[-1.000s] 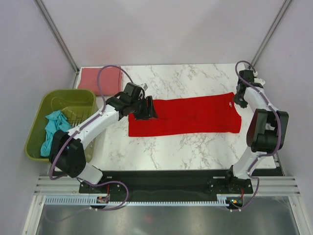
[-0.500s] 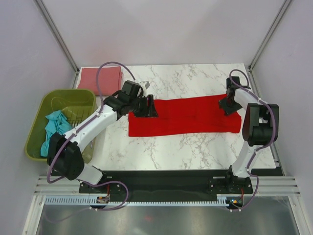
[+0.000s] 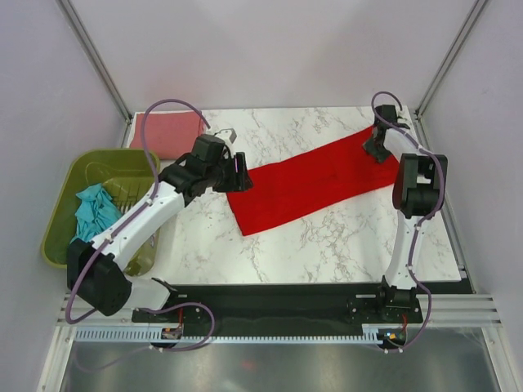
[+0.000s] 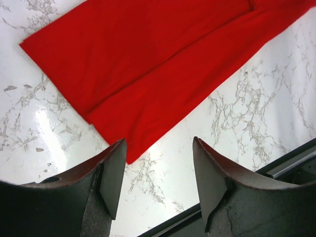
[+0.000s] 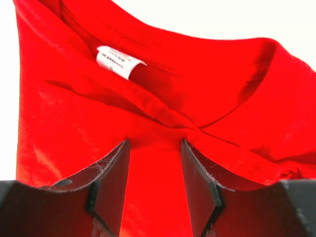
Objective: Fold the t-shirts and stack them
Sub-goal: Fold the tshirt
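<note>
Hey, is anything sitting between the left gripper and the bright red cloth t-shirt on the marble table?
Nothing visible. The left gripper hangs open over the bare white marble table, and the bright red cloth t-shirt lies flat with its corner just beside the fingertips.

The left arm bends in toward the middle. The left gripper [image 4: 158,144] has its fingers wide apart. The right arm reaches far back, and the right gripper [image 5: 155,144] is parted too.
</note>
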### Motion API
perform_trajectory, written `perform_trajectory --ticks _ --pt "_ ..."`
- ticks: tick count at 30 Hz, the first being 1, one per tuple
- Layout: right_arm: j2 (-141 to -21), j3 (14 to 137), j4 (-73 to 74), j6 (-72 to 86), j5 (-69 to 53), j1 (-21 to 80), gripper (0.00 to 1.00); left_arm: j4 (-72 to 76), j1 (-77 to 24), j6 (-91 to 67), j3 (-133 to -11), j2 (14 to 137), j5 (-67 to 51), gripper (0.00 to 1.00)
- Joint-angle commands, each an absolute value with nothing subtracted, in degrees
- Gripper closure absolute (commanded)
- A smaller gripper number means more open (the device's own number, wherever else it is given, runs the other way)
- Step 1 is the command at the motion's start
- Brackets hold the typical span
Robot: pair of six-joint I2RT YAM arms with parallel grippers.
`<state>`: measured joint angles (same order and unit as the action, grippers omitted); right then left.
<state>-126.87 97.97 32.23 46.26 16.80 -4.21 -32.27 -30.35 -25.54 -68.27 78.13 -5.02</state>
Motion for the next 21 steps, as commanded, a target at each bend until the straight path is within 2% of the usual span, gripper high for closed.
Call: perform_trajectory --ticks 1,5,10,15,21 --pt "-137.0 107.3 26.7 33.9 12.9 -4.4 0.46 -32.0 -30.1 -25.8 -68.8 78.1 -3.8 0.36" --pt "-138.7 113.9 26.9 28.6 5.7 -4.4 0.46 -32.1 -29.4 -24.0 -71.4 82.3 -8.2 0.37" --pt "-127.0 108.9 26.5 28.4 1.8 -4.4 0.41 -32.1 -25.9 -23.4 -76.4 89.5 -16.3 0.44" --pt "-118.1 107.1 29.9 29.3 -2.2 -4.5 0.37 -32.4 -25.5 -20.0 -84.3 104.7 -15.1 0.45" --pt "-105.0 98.0 32.3 28.1 -7.1 -4.5 0.33 -33.1 -25.0 -19.7 -86.3 112.8 -10.6 0.47"
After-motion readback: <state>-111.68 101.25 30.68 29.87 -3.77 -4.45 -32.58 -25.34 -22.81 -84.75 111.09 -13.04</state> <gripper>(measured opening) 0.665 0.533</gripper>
